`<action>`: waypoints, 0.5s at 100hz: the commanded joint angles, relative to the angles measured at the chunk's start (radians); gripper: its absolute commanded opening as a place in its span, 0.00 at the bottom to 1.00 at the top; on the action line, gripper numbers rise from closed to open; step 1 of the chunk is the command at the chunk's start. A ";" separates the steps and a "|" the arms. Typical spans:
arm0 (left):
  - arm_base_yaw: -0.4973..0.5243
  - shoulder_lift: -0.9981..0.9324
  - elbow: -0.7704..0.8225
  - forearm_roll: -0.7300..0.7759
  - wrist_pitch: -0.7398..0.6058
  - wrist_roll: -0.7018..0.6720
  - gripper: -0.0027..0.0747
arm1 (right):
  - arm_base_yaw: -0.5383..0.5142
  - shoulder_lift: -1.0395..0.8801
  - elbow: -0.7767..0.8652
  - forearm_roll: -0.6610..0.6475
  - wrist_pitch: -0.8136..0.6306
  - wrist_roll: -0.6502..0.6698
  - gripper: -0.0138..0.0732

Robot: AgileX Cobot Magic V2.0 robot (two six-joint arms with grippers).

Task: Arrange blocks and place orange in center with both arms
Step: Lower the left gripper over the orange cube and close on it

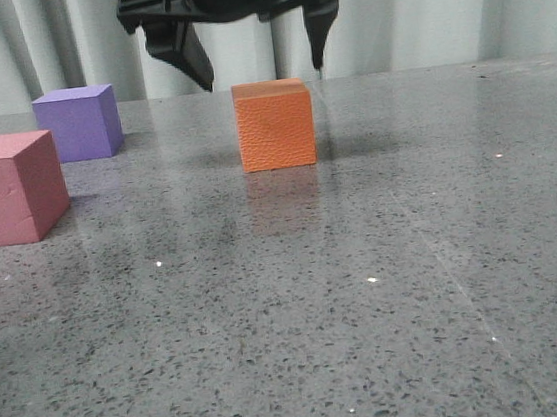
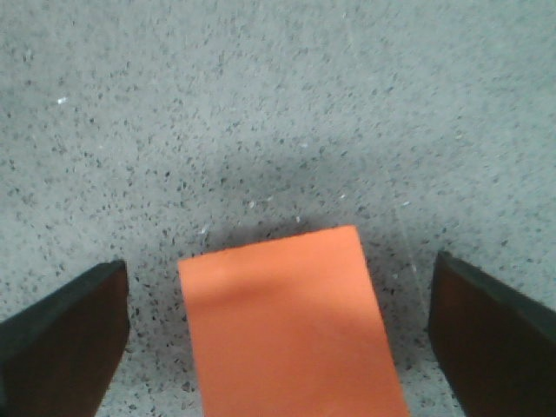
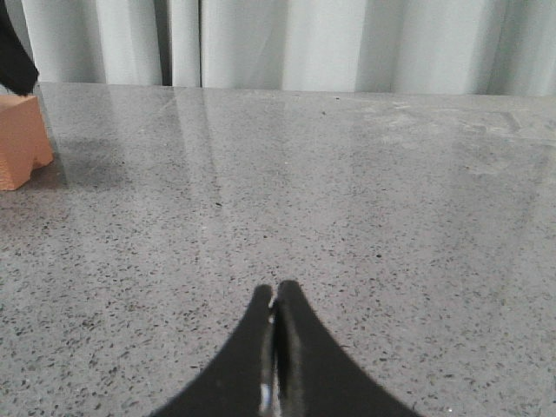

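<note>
The orange cube [image 1: 274, 124] stands on the grey speckled table, mid-frame in the front view. My left gripper [image 1: 261, 70] hangs open just above and behind it, a finger off to each side. In the left wrist view the orange cube [image 2: 291, 326] lies between the two wide-apart fingers [image 2: 61, 343], touching neither. The pink-red cube [image 1: 6, 187] sits at the near left and the purple cube [image 1: 78, 122] behind it. My right gripper [image 3: 275, 300] is shut and empty, low over bare table, with the orange cube [image 3: 21, 139] far off to its side.
A pale curtain [image 1: 436, 4] hangs behind the table's far edge. The table top [image 1: 368, 289] stretches bare of objects in front of and to the right of the orange cube.
</note>
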 commanded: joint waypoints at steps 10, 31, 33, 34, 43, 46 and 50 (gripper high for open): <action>-0.010 -0.032 -0.037 0.029 -0.035 -0.038 0.89 | -0.006 -0.023 -0.014 -0.002 -0.085 -0.014 0.08; -0.010 0.006 -0.037 0.025 -0.034 -0.051 0.89 | -0.006 -0.023 -0.014 -0.002 -0.085 -0.014 0.08; -0.010 0.008 -0.037 0.025 -0.033 -0.056 0.89 | -0.006 -0.023 -0.014 -0.002 -0.085 -0.014 0.08; -0.010 0.009 -0.037 0.025 -0.033 -0.056 0.89 | -0.006 -0.023 -0.014 -0.002 -0.085 -0.014 0.08; -0.011 0.017 -0.037 0.025 -0.030 -0.065 0.89 | -0.006 -0.023 -0.014 -0.002 -0.085 -0.014 0.08; -0.013 0.017 -0.037 0.025 -0.030 -0.065 0.88 | -0.006 -0.023 -0.014 -0.002 -0.085 -0.014 0.08; -0.015 0.017 -0.037 0.025 -0.030 -0.065 0.87 | -0.006 -0.023 -0.014 -0.002 -0.085 -0.014 0.08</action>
